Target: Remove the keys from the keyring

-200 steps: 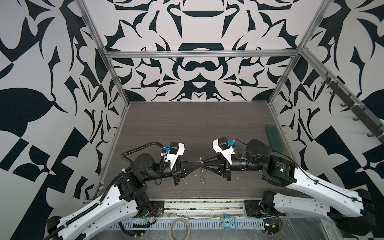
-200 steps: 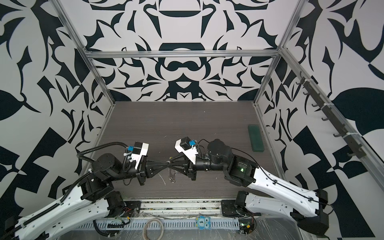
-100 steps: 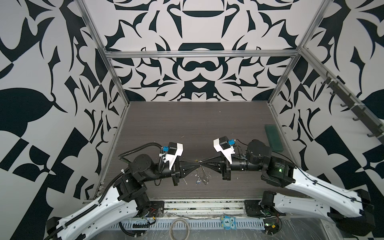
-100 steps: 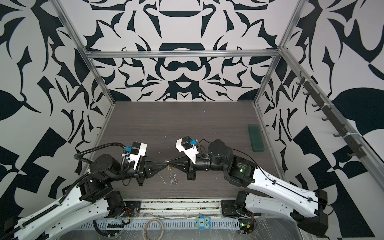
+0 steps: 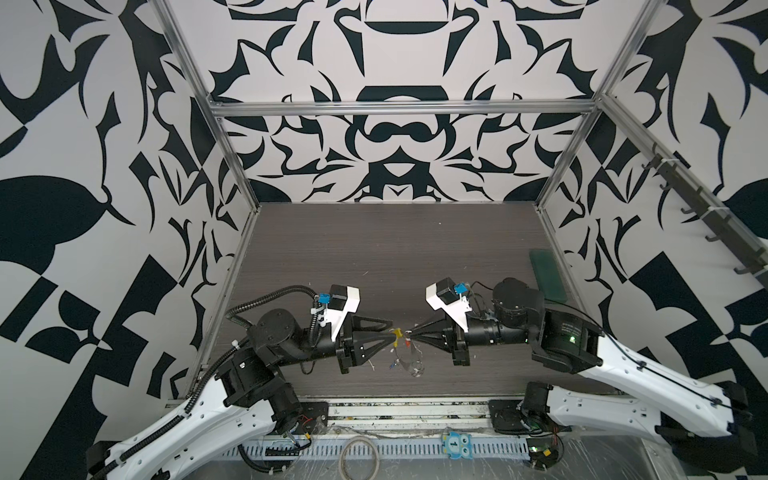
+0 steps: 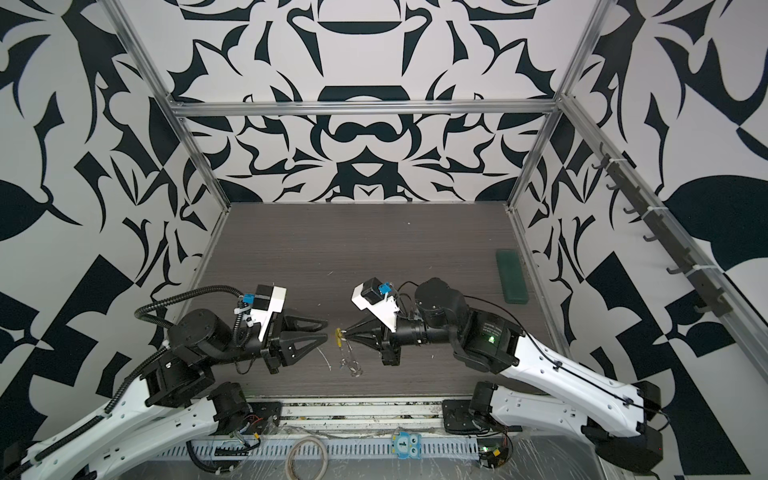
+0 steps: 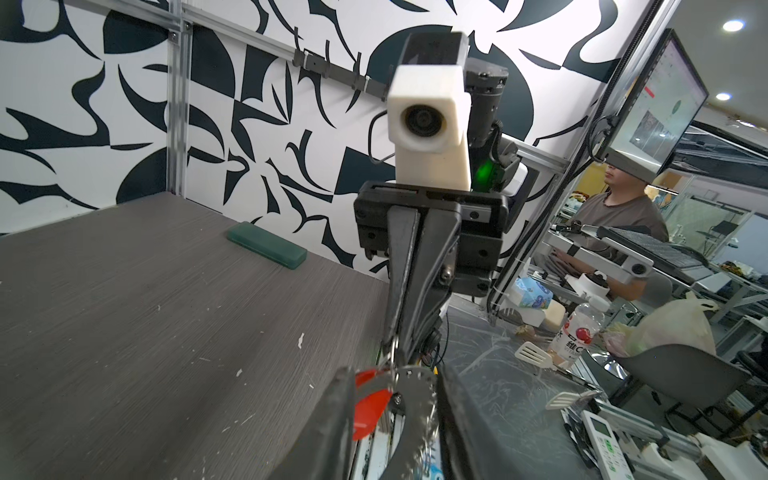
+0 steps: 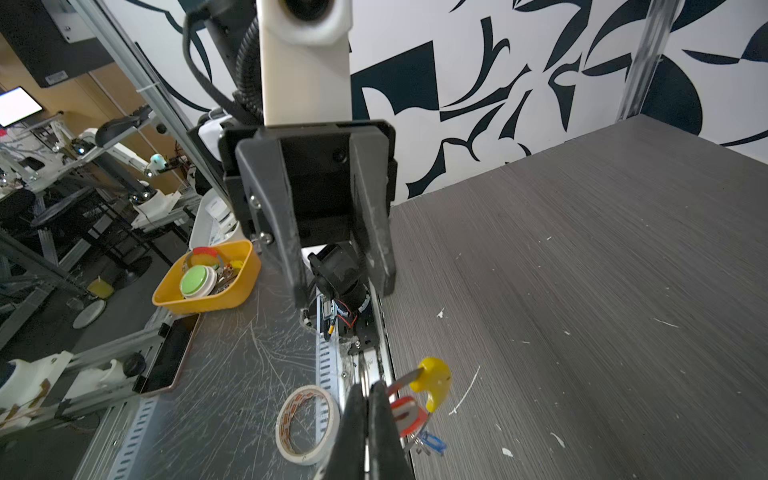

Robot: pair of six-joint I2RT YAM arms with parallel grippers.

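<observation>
Opening, left gripper [image 5: 392,331] has released the keyring [image 8: 434,381] right gripper [image 5: 409,331] pinches.

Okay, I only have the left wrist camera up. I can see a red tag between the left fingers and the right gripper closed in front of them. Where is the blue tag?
Observer: In the right wrist view the blue tag dangles close to the red tag, near the tips of the right gripper.
Operator: What is the right gripper pinching?
Observer: The keyring, right next to its yellow sleeve.
Operator: Is the ring lying on the table?
Observer: In a top view it hangs down from the right gripper, between the two arms. I cannot tell whether its lowest part reaches the table.
</observation>
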